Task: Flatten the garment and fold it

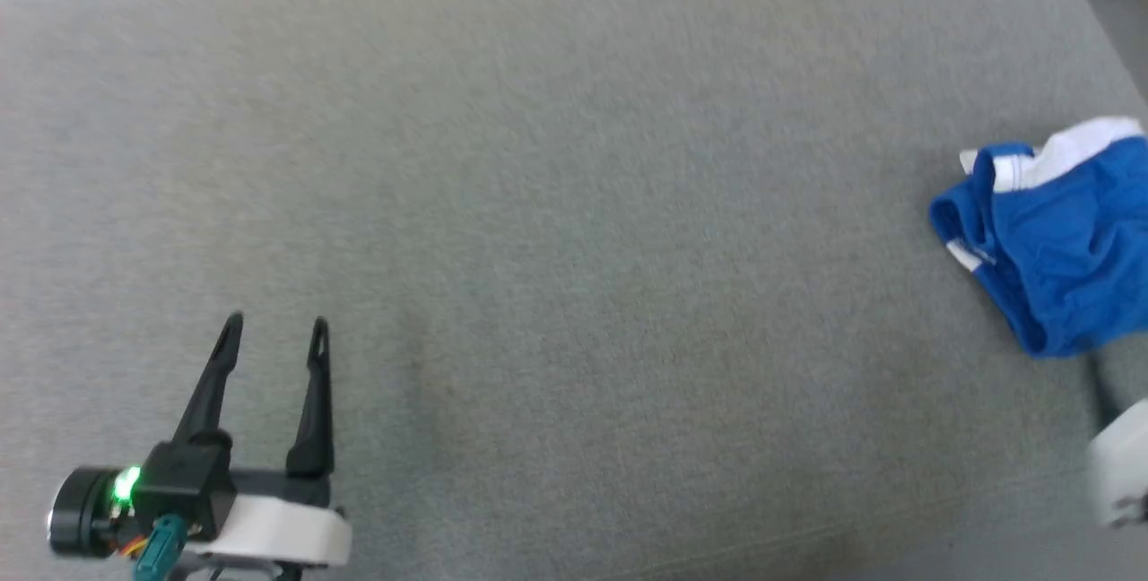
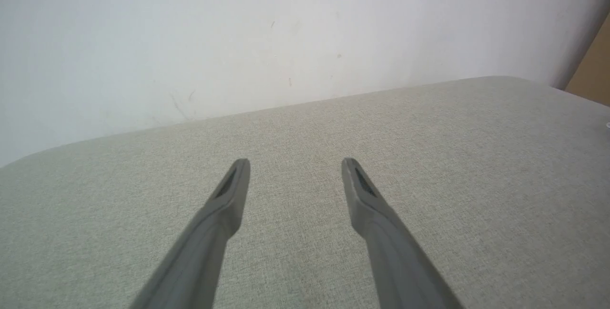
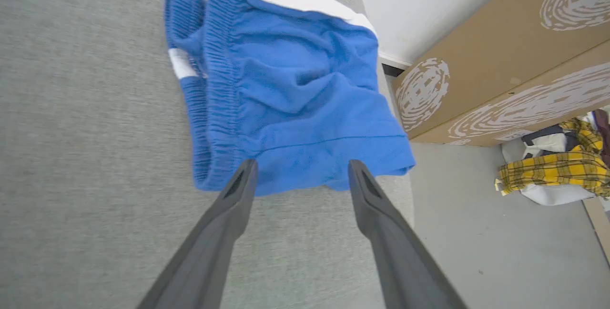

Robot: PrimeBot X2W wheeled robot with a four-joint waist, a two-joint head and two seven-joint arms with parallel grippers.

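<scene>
Heads up, your garment is way over on the right side of the grey fabric surface, partly cut off by the head view's edge. It's bunched up, not flat: the blue cloth is rumpled, the elastic waist is folded over itself and a white trim band is showing along the far side. In the right wrist view the garment sits right by the surface's edge, with cardboard boxes and a yellow plaid cloth down on the floor beyond it.

Your right gripper has its fingers spread wide, tips lined up over the near edge of the shorts. Can't tell if they're actually touching the cloth.

Your left gripper is well apart from the shorts, at the lower left over bare surface, fingers also spread with nothing between them. Its wrist view has the left gripper pointing toward a white wall.
</scene>
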